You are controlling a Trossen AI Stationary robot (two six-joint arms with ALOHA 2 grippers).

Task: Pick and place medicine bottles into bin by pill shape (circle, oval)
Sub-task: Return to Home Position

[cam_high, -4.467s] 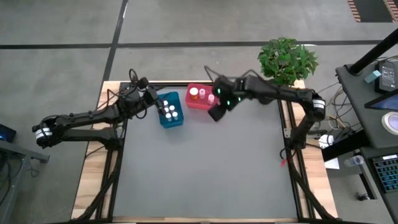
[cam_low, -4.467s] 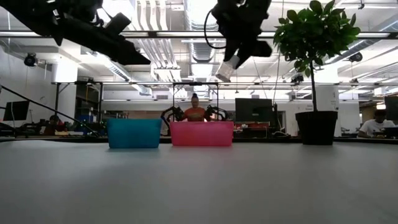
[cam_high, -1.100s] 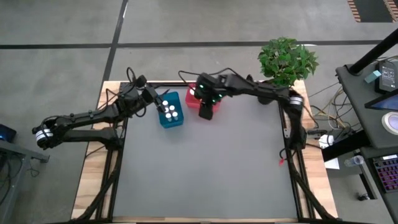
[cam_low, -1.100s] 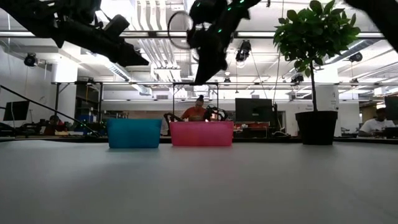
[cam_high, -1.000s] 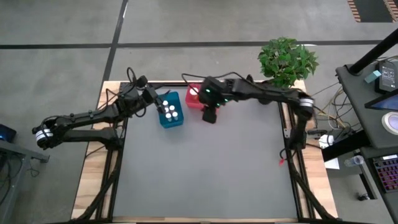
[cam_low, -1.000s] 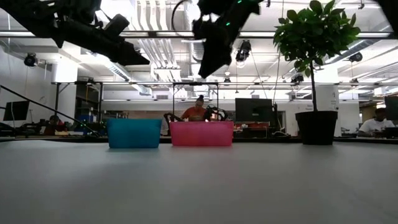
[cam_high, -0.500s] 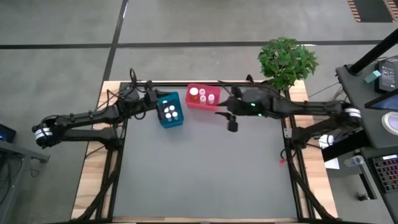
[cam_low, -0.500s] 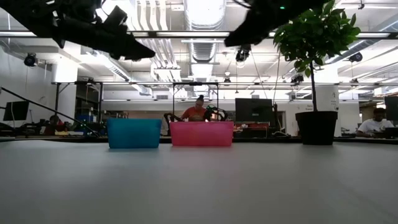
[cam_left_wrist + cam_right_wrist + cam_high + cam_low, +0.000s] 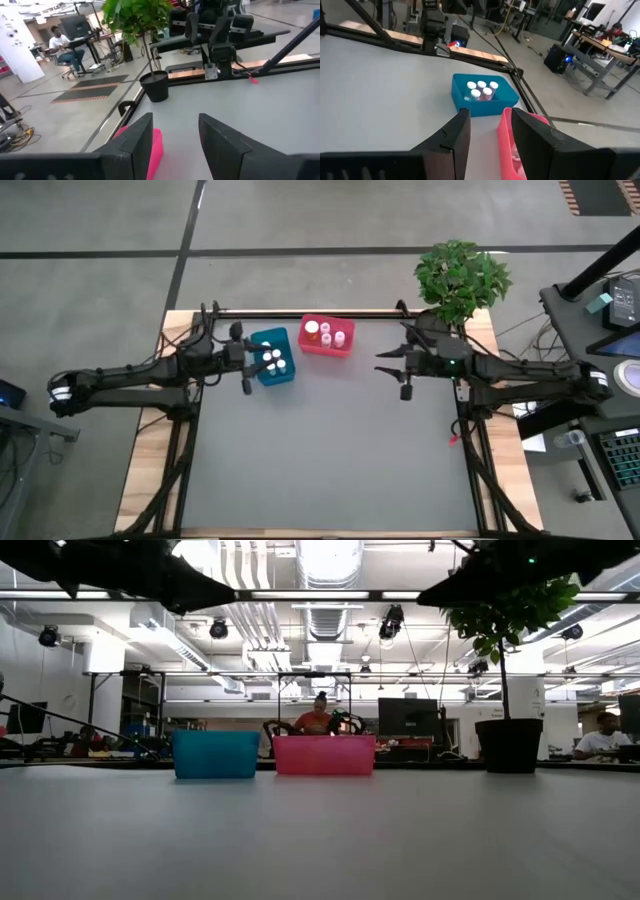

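A blue bin (image 9: 274, 358) at the table's far side holds several white-capped bottles (image 9: 481, 90). Right of it, a pink bin (image 9: 327, 337) holds four bottles, one of them orange (image 9: 312, 331). Both bins rest on their bases on the grey table, as the low view shows for the blue bin (image 9: 215, 753) and the pink bin (image 9: 324, 754). My left gripper (image 9: 244, 362) hovers open and empty over the left side of the blue bin. My right gripper (image 9: 392, 372) hovers open and empty right of the pink bin. No bottle shows outside the bins.
A potted plant (image 9: 461, 276) stands at the table's far right corner, close behind my right arm. The wide grey table top (image 9: 320, 460) lies on the near side of the bins. People sit at desks in the room beyond (image 9: 315, 718).
My right gripper has drawn away from above the pink bin toward the table's right edge and risen. My left gripper has shifted a little toward the near edge and risen. The bins have stayed put, but a bottle my right gripper held is now in the pink bin.
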